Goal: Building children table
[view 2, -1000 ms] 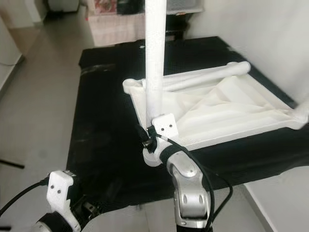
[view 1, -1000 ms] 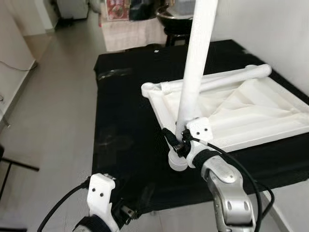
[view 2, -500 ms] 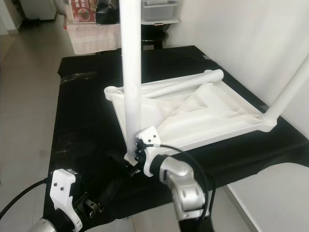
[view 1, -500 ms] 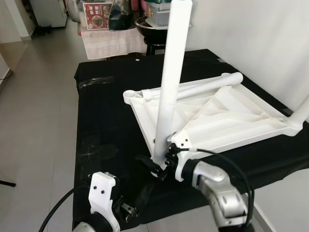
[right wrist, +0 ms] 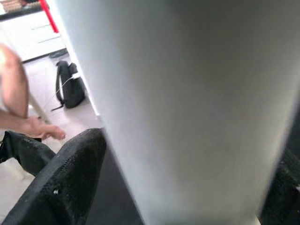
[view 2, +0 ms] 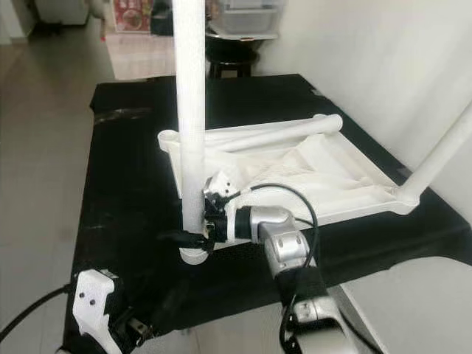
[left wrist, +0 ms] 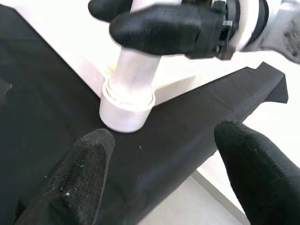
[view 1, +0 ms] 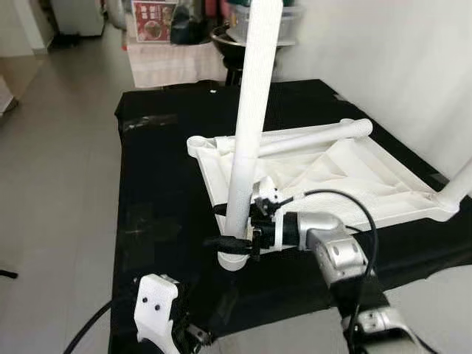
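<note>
The white children's table top lies upside down on a table under a black cloth. A white leg stands upright in the socket at its near left corner. My right gripper reaches in from the right and is shut on the lower part of this leg, one black finger on each side. A second leg lies along the far edge. A third leg rises at the right corner. My left gripper hovers low by the cloth's near edge, open, nothing between its fingers.
A white wall runs close along the right of the table. Behind the table stand a dark stool with a pot and a cloth-draped stand. Grey floor lies open to the left. A person's foot and a black bag are on the floor.
The head view has shifted. My right wrist has swung from the near side of the upright leg round to its right side, still holding it. The leg stays in its corner socket.
</note>
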Controlling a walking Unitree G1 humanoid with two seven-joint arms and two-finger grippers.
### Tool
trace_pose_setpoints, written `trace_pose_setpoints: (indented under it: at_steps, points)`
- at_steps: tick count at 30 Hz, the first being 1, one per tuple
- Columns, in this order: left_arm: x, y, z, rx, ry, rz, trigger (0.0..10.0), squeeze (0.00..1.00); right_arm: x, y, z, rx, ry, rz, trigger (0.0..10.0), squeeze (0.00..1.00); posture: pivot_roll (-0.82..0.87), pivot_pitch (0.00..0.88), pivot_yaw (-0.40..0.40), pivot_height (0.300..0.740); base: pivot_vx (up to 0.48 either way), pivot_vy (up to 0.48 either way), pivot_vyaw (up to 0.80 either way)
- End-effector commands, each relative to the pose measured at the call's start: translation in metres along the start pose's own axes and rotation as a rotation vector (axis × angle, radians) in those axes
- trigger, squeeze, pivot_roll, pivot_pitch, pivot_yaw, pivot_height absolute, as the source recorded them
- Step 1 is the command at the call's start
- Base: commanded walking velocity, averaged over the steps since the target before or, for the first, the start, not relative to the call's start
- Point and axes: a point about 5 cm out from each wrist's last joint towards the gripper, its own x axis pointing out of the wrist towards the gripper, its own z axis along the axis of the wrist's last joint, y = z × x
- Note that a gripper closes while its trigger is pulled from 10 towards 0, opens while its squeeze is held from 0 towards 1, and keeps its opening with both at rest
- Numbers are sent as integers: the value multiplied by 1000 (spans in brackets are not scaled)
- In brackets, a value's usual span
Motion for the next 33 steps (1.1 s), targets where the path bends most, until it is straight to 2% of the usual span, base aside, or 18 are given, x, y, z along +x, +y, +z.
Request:
trace_pose_setpoints:
  at_steps: [1,3,4,12,14,15,17,19,20,22,23,24,25,26,27,31,32,33]
  points:
    - [-1,-3,0,-1,7,-3,10000,0,2,1,-2,6,-13,27,10000,0,108,178,-93,740,0,0,0]
    - [-2,-4,0,-2,8,-3,10000,0,2,0,1,5,-14,50,10000,0,111,186,-95,740,0,0,0]
    - [-3,-5,0,-3,9,-3,10000,0,1,-2,4,11,-20,76,0,0,112,189,-97,740,0,0,0]
    - [-3,-7,0,-6,11,-5,10000,0,-7,-4,-1,21,-57,88,0,0,101,192,-90,740,0,0,0]
    - [-2,-6,0,-7,11,-7,10000,0,-17,-4,-9,12,-65,3,0,0,82,183,-89,740,0,0,0]
    - [-2,-5,-1,-7,11,-8,10000,0,-22,-1,-14,16,-72,-86,0,0,71,182,-92,740,0,0,0]
    - [-2,-5,-1,-7,11,-8,10000,0,-22,-1,-14,16,-72,-86,0,0,71,182,-92,740,0,0,0]
    - [-1,-4,-1,-7,11,-9,10000,0,-26,1,-17,19,-75,-147,0,0,69,182,-94,740,0,0,0]
    - [-1,-3,-1,-6,11,-10,10000,0,-28,10,-25,49,-71,-270,0,0,58,181,-96,740,0,0,0]
    - [-1,-3,-1,-6,11,-10,10000,0,-28,10,-25,49,-71,-270,0,0,58,181,-96,740,0,0,0]
    - [0,-1,0,-4,10,-10,10000,0,-26,18,-32,92,-123,-580,0,0,49,179,-95,740,0,0,0]
    - [1,2,0,0,9,-11,10000,0,-25,42,-45,65,-44,-814,0,0,32,180,-85,740,0,0,0]
    - [2,5,0,5,11,-17,10000,0,-22,55,-33,-70,-48,-908,0,0,21,169,-64,740,0,0,0]
    - [4,8,0,8,12,-21,10000,0,-17,62,-23,-175,-61,-919,0,0,21,169,-64,740,0,0,0]
    - [4,8,0,8,12,-21,10000,0,-17,62,-23,-175,-61,-919,0,0,21,169,-64,740,0,0,0]
    - [6,11,-1,7,18,-29,10000,0,-10,55,-33,-95,-31,-870,0,0,32,141,-72,740,0,0,0]
    - [8,12,-2,10,21,-33,10000,0,-3,51,-41,-56,17,-835,0,0,32,138,-77,740,0,0,0]
    - [8,13,-1,11,19,-29,10000,0,0,52,-42,-60,25,-809,0,0,30,134,-76,740,0,0,0]
